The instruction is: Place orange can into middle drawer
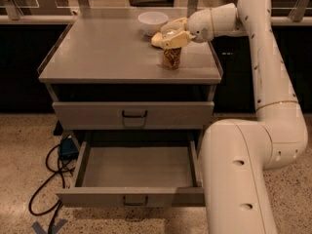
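Note:
The orange can (171, 58) stands upright on the grey cabinet top (107, 52), near its front right part. My gripper (172, 36) comes in from the right and sits over the can's silvery top, one cream finger on each side, shut on it. The middle drawer (130, 197) is pulled open below, and its inside is bare. It lies well below and in front of the can.
A white bowl (152, 22) stands at the back of the top, with a yellow sponge (156, 40) just behind the gripper. The upper drawer (132, 115) is shut. My white arm (243, 179) fills the right side. A blue plug and black cable (58, 155) lie on the floor at the left.

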### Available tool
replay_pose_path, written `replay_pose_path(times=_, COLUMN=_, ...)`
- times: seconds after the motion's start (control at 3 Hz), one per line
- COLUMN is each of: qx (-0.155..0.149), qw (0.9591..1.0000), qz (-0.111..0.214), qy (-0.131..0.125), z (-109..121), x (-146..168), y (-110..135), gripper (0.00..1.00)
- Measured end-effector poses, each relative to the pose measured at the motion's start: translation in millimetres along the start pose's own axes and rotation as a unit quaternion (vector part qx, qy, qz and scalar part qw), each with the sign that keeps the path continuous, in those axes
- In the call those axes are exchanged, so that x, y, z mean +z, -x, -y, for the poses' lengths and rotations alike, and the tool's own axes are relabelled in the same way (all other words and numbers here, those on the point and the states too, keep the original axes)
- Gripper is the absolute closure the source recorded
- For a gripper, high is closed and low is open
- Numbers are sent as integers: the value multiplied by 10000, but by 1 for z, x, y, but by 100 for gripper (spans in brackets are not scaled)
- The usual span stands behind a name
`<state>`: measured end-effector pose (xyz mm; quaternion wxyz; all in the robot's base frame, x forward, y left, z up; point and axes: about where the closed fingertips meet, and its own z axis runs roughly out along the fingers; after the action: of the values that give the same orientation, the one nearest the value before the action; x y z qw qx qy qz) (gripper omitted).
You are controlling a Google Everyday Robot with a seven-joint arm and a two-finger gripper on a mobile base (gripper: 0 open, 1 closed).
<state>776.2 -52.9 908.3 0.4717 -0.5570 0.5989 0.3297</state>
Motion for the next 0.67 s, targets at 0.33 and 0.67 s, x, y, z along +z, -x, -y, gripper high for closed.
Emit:
replay_pose_path(times=0.33, qx=2, qw=10000, qz=0, qy=0, z=-1, x=-1, y=2, gripper=100)
replay_pose_path(times=0.67, qx=289, qw=9989, qz=-187, qy=326, z=-23, x=-15, y=-6, gripper=100)
